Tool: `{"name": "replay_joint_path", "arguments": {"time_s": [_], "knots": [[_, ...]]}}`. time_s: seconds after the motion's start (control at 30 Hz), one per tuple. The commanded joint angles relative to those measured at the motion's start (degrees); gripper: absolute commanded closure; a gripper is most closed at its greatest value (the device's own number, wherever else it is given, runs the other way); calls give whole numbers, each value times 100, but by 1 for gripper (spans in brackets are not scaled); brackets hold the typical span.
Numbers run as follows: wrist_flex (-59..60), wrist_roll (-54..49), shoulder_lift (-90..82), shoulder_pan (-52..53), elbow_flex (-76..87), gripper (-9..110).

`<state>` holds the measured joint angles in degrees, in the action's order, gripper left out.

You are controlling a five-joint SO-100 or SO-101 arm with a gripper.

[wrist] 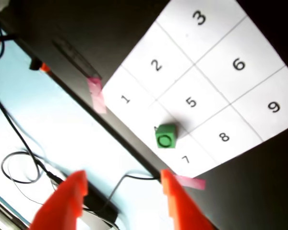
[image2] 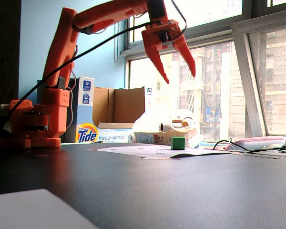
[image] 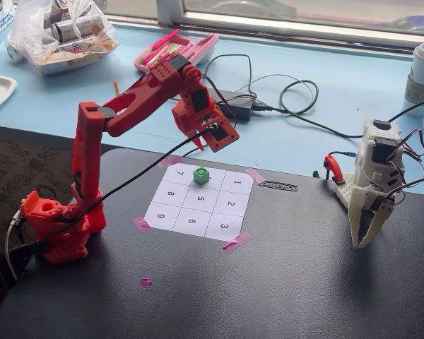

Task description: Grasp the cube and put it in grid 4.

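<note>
Fixed views show the red arm's claw [image2: 178, 71] raised well above the numbered sheet [image: 198, 203], spread wide and empty, while the cube [image: 201, 175] sits on grid 4 [image: 203, 185] on the dark worktop [image: 283, 275]. Wrist view: cube [wrist: 166, 136] between cells 1 and 7.

Small green cube [image: 201, 175] upright, apparently on grid 4 [image: 205, 185], between cells 7 and 1.
</note>
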<state>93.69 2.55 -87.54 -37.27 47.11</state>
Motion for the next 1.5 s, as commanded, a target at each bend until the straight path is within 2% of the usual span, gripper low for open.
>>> {"name": "replay_joint_path", "arguments": {"time_s": [0.0,0.1,0.3,0.53,0.8,1.07,1.47], "knots": [[149,-264,-1099,580,-185,88],[105,-844,-1758,1310,114,101],[-422,-1591,-2997,2663,1037,101],[-2777,-2048,-5563,3111,4711,101],[-4447,-1881,-7620,3313,8183,101],[-5071,-1274,-8956,3472,10494,101],[-4386,-316,-10116,3647,12120,101]]}}
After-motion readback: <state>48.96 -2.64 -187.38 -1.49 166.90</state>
